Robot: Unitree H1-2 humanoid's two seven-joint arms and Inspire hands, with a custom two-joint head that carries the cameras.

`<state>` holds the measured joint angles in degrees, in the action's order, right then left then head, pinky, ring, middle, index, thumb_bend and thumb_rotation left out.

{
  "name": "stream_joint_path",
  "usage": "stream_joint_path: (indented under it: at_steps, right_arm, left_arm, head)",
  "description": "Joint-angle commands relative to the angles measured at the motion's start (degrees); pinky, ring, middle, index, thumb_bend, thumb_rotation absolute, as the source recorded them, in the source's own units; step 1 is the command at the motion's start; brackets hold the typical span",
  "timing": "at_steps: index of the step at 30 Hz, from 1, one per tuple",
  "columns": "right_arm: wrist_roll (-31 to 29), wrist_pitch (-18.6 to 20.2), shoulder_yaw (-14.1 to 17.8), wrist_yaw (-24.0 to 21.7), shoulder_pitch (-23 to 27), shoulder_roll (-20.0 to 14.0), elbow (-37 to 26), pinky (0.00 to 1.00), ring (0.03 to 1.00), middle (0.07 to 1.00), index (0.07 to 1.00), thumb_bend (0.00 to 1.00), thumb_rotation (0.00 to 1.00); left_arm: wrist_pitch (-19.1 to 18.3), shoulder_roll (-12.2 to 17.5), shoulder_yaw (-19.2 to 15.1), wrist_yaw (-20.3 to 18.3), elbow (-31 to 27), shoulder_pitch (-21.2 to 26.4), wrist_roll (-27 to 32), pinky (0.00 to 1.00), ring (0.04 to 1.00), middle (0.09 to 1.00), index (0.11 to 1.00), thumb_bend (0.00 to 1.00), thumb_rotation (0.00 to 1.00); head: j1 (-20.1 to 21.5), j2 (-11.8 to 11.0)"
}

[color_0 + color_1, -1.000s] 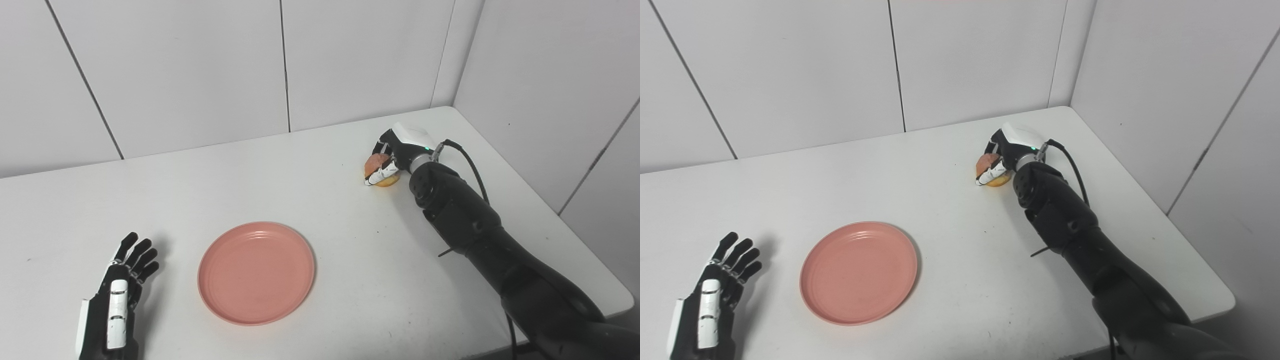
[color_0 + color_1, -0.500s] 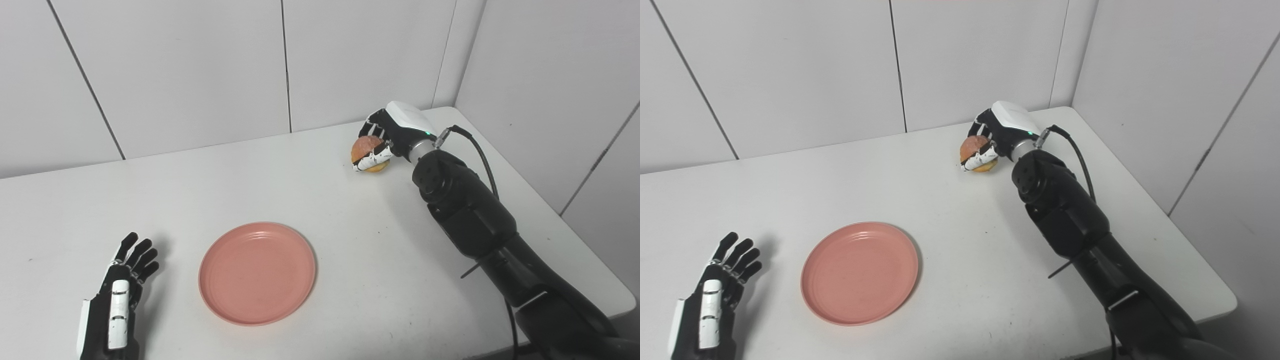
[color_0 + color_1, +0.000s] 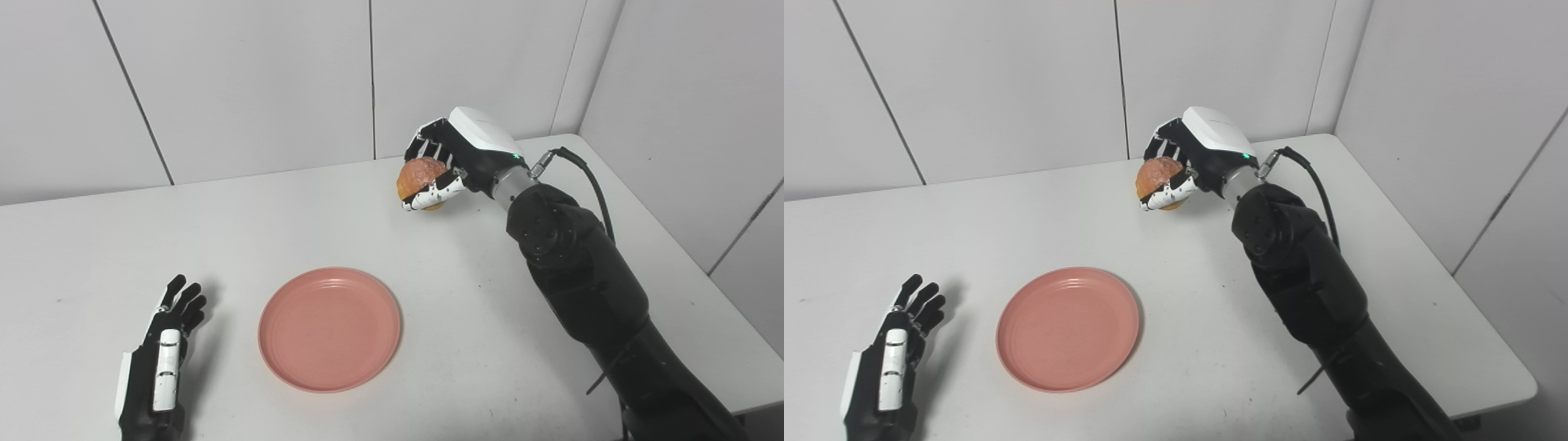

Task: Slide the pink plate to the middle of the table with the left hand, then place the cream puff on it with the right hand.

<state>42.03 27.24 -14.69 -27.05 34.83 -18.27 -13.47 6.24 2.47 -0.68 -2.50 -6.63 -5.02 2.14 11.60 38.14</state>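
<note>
Now, right hand: the right hand [image 3: 456, 160] is closed on the cream puff [image 3: 418, 179], held up off the table [image 3: 465, 318] over its far side.
Right fingers: the dark fingers [image 3: 429, 138] curl over the puff's top and far side; the white, black-speckled thumb [image 3: 432, 195] crosses beneath its front, so the puff is pinched between them.
Cream puff look: a rounded bun with a rough, brownish-orange dome and a paler golden underside that shows just below the thumb; its near-left face is bare, the rest is covered by the hand.
Cream puff place: inside the right fingers, clear of the table, beyond and to the right of the pink plate [image 3: 329, 329], well apart from it.
Pink plate look: round, salmon-pink, shallow, with faint rings inside a low raised rim, nothing on it.
Pink plate place: flat on the table toward the near middle, just beside the left fingertips on their right, not touching them.
Left hand: the left hand [image 3: 885, 373] lies low at the near-left of the table, thumb side up, holding nothing.
Left fingers: black fingers [image 3: 920, 300] stretched forward and a little spread, pointing away from the robot.
Wrist: a black cable [image 3: 585, 177] loops from the right wrist along the dark forearm.
</note>
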Motion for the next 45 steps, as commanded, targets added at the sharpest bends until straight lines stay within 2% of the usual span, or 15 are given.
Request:
stream_joint_path:
  at_steps: [1, 5, 11, 22, 29, 34, 38, 45]
  right_arm:
    - [0.3, -0.8, -0.9, -0.4, 2.0, 0.3, -3.3, 0.29, 0.385, 0.454, 0.485, 0.51, 0.13]
    - [1.6, -0.7, -3.9, -2.0, 2.1, 1.8, -6.0, 0.3, 0.376, 0.443, 0.486, 0.51, 0.13]
    - [0.1, -1.2, -5.6, -3.2, 1.8, 5.2, -6.8, 0.28, 0.354, 0.426, 0.486, 0.51, 0.13]
    - [0.0, -2.5, -10.4, -2.2, -0.3, 8.8, -2.9, 0.27, 0.341, 0.42, 0.485, 0.52, 0.13]
    - [-0.4, -4.4, -12.5, -1.6, -1.5, 9.6, 0.9, 0.28, 0.357, 0.451, 0.486, 0.51, 0.13]
    - [-0.1, -7.6, -13.7, 0.5, -1.9, 9.5, 4.2, 0.28, 0.359, 0.454, 0.486, 0.52, 0.13]
    - [1.5, -10.1, -15.1, 2.5, -2.5, 9.1, 6.6, 0.26, 0.343, 0.445, 0.486, 0.52, 0.13]
    - [5.1, -10.9, -17.0, 4.0, -2.6, 8.4, 9.5, 0.25, 0.336, 0.441, 0.487, 0.52, 0.13]
  left_arm:
    - [-0.7, -2.4, 1.5, 0.7, 0.0, -4.2, -0.7, 0.9, 0.892, 0.9, 0.896, 0.52, 0.98]
    - [-1.6, -2.9, 2.2, 1.6, -1.2, -4.4, -1.6, 0.89, 0.889, 0.899, 0.895, 0.52, 0.99]
    - [-4.1, -3.5, 3.7, 3.2, -3.7, -4.5, -3.1, 0.87, 0.88, 0.89, 0.889, 0.51, 1.0]
    - [-5.7, -4.1, 5.6, 5.5, -5.1, -4.0, -5.5, 0.87, 0.868, 0.877, 0.873, 0.52, 1.0]
    - [-6.6, -4.5, 6.5, 6.5, -6.2, -4.0, -6.6, 0.87, 0.869, 0.877, 0.872, 0.51, 1.0]
    - [-6.9, -5.0, 6.8, 7.0, -6.6, -4.0, -6.9, 0.87, 0.865, 0.872, 0.869, 0.51, 1.0]
    - [-7.0, -5.3, 7.1, 7.4, -6.6, -3.9, -7.4, 0.86, 0.861, 0.868, 0.865, 0.5, 1.0]
    - [-6.9, -5.5, 7.2, 7.8, -6.5, -3.8, -7.2, 0.86, 0.856, 0.866, 0.864, 0.51, 1.0]
  head:
    - [-1.3, 0.5]
    - [-3.0, 1.0]
    - [-5.6, 2.5]
    - [-8.6, 3.9]
    - [-9.8, 4.4]
    - [-10.8, 4.8]
    - [-11.4, 5.0]
    - [-11.5, 5.3]
